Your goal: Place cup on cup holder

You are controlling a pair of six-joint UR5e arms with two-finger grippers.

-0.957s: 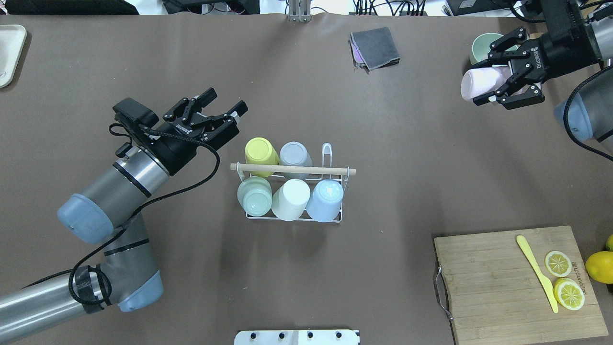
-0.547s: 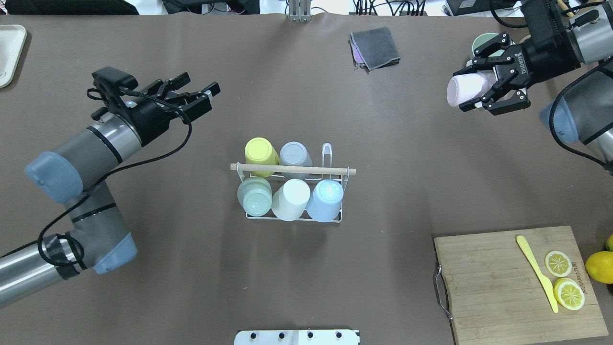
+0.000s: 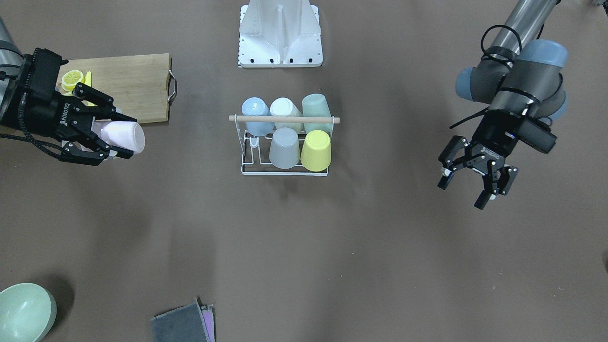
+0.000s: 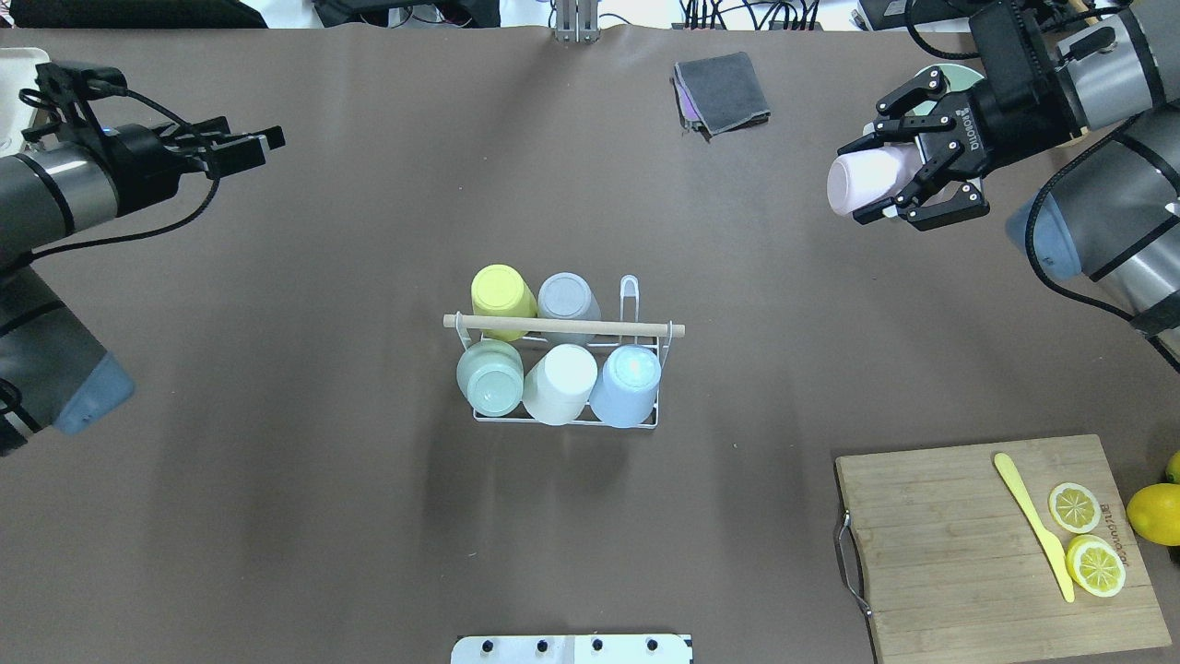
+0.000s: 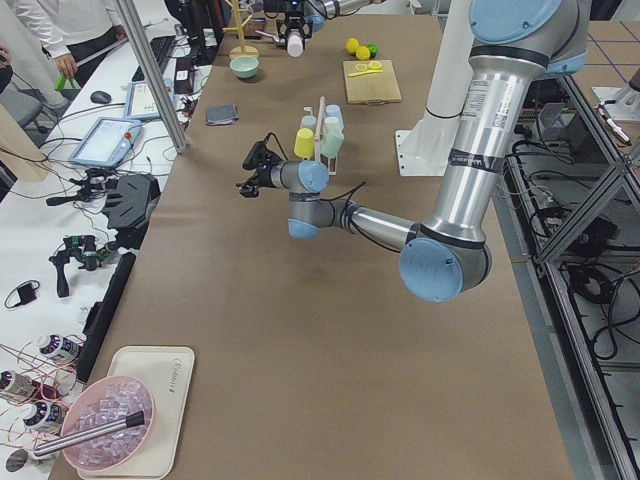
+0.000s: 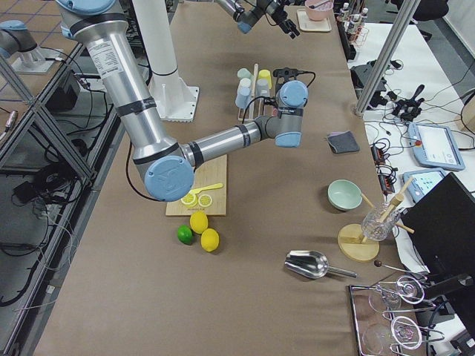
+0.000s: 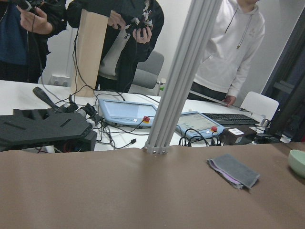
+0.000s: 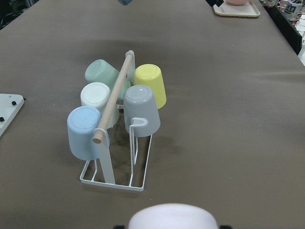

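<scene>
The cup holder [image 4: 562, 325], a white wire rack with a wooden rod on top, stands mid-table; it also shows in the front view [image 3: 284, 119] and the right wrist view [image 8: 116, 90]. Several upside-down cups sit on its pegs: yellow, grey, mint, white and light blue. One peg [image 4: 629, 293] at its far right corner is bare. My right gripper [image 4: 865, 183] is shut on a pale pink cup [image 4: 843, 181], held on its side above the table's far right, well away from the rack. My left gripper [image 3: 463, 192] is open and empty, far left of the rack.
A wooden cutting board [image 4: 959, 553] with lemon slices and a yellow knife lies at the near right, a whole lemon [image 4: 1154, 513] beside it. A folded grey cloth [image 4: 724, 90] lies at the far side. A green bowl [image 3: 23, 311] sits behind the right gripper.
My left arm has swung away from the rack to the table's far left, its gripper still open. My right gripper has carried the pink cup leftward, away from the green bowl.
</scene>
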